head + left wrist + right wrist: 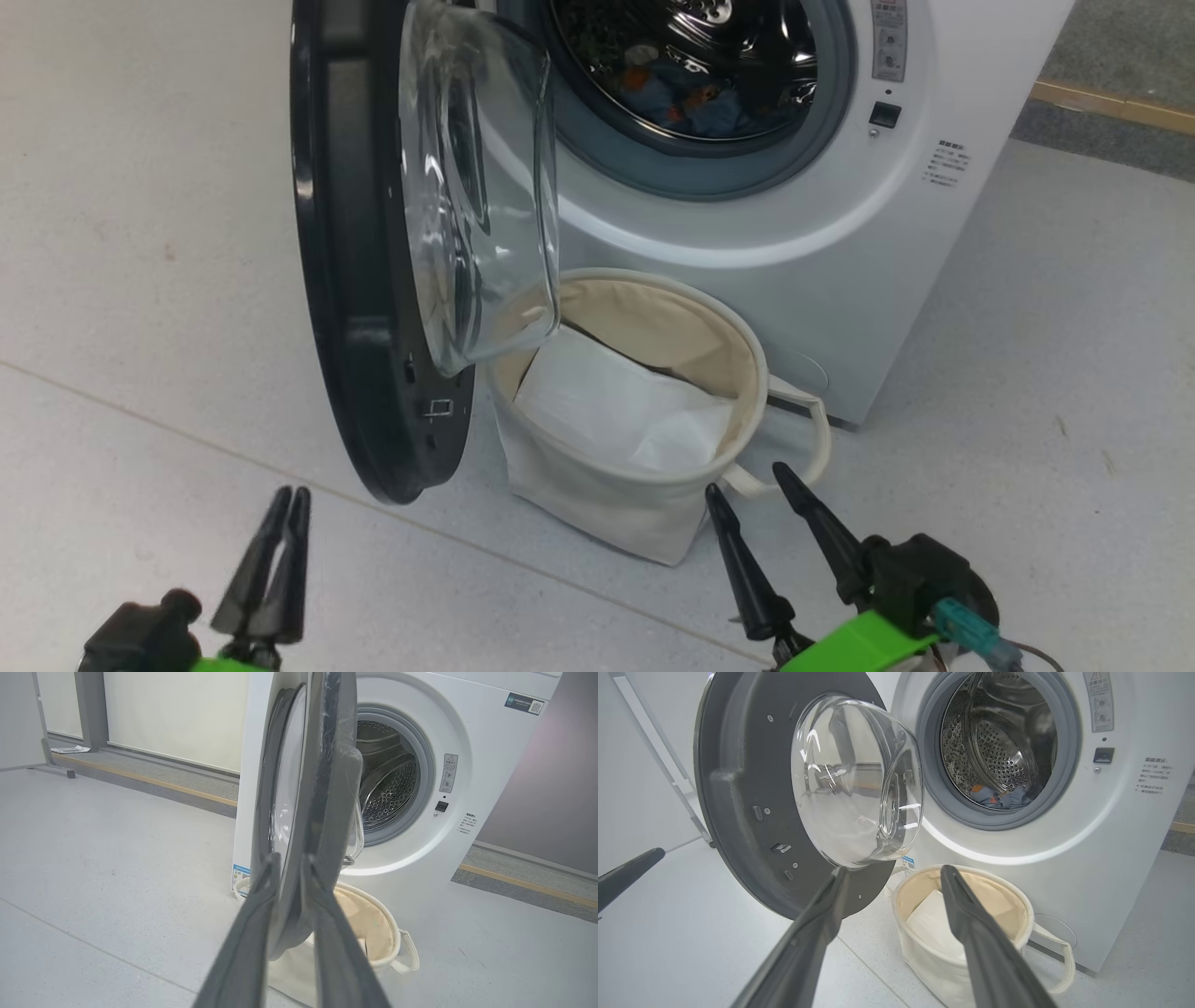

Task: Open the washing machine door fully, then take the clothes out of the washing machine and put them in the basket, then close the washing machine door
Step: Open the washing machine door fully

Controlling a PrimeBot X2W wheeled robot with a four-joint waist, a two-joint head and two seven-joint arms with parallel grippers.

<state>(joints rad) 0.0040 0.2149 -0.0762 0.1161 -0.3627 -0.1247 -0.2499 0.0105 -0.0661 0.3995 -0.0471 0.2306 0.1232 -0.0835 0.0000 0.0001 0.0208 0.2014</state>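
Both empty, the left gripper (291, 493) shows a narrow gap and the right gripper (747, 478) spreads wide near the basket (579, 495).

White front-loading washing machine (840, 233) and its glossy black round door (336, 233) are cut off by the top edge. Small printed text (945, 163) at upper right is illegible. Soft blue bear-print garment (691, 98) sits partly behind the grey drum rim (653, 173).

Bright, even light, with glare on the washing machine door (808, 793) and soft shadows.
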